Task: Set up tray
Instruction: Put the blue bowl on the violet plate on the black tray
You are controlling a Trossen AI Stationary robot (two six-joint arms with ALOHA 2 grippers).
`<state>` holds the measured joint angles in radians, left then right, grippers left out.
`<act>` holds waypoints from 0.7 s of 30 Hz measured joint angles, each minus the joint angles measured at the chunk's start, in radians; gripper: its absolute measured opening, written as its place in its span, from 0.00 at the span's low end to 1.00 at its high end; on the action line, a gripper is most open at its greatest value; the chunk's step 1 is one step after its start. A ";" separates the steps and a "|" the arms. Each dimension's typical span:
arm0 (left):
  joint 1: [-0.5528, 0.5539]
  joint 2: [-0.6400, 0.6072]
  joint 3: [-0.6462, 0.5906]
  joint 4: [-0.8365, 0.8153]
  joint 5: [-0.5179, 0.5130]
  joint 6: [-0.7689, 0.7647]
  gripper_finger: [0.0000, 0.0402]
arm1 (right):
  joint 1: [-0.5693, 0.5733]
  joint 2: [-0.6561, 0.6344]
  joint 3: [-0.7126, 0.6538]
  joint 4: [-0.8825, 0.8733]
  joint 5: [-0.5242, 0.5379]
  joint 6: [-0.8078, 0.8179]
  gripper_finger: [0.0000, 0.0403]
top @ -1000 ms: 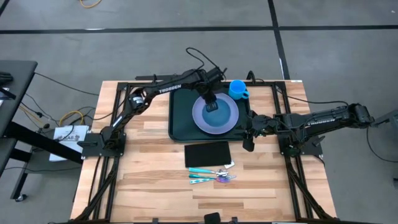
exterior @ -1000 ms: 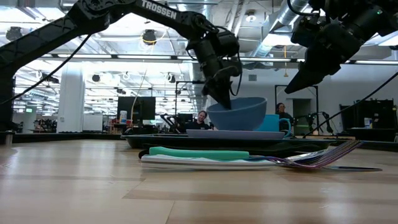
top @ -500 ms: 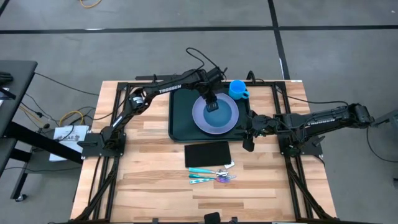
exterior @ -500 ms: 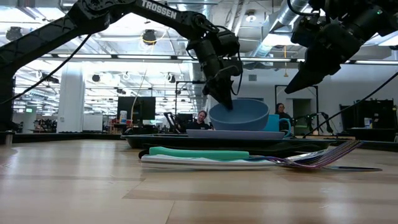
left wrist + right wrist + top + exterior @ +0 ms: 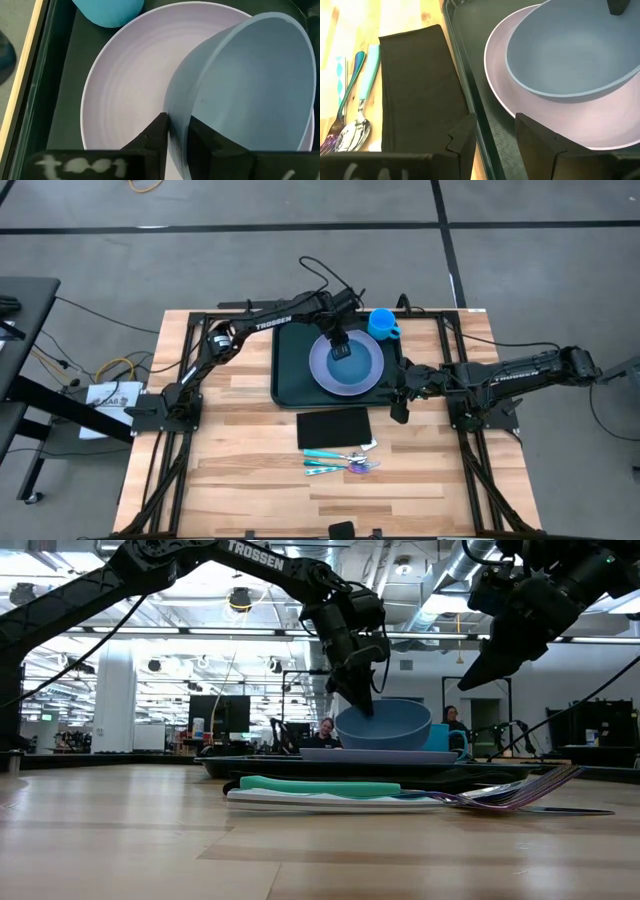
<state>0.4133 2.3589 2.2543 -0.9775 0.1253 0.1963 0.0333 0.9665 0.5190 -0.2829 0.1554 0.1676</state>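
Observation:
The dark green tray [image 5: 290, 370] lies at the table's far middle and carries a lavender plate [image 5: 350, 375]. A light blue bowl [image 5: 383, 725] sits over the plate, its bottom on the plate. My left gripper [image 5: 177, 125] comes down at the bowl's far-left side and is shut on its rim. A bright blue cup [image 5: 383, 323] stands at the tray's far right corner. My right gripper [image 5: 495, 122] hangs open above the tray's near right edge and touches nothing. My left gripper holds the bowl's rim [image 5: 172, 107] on the side nearest the arm, one finger [image 5: 200, 137] inside the bowl and the other [image 5: 157, 132] outside its wall. The fingers point steeply down from above. The bowl sits slightly tilted, its underside on the plate [image 5: 520, 107].
A flat black rectangle [image 5: 334, 427] lies on the wood just near of the tray. Teal-handled cutlery [image 5: 340, 460] lies beside it toward the near edge. Bare wood spreads to the left and near sides. People sit in the room beyond the table [image 5: 325, 730].
My left gripper has not moved, still shut on the rim. The bowl, tilted and just above the plate a second ago, has come down onto it and levelled off. It has kept still for the last half second.

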 joint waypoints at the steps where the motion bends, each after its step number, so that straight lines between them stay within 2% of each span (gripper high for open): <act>1: 0.000 0.000 0.000 0.000 0.000 0.000 0.10 | 0.000 0.000 0.000 0.000 0.000 0.000 0.31; 21: -0.003 0.000 0.000 0.003 -0.028 0.041 0.10 | 0.000 0.000 0.000 0.000 0.000 0.000 0.31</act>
<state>0.4103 2.3589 2.2543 -0.9746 0.0972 0.2374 0.0334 0.9665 0.5190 -0.2829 0.1551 0.1673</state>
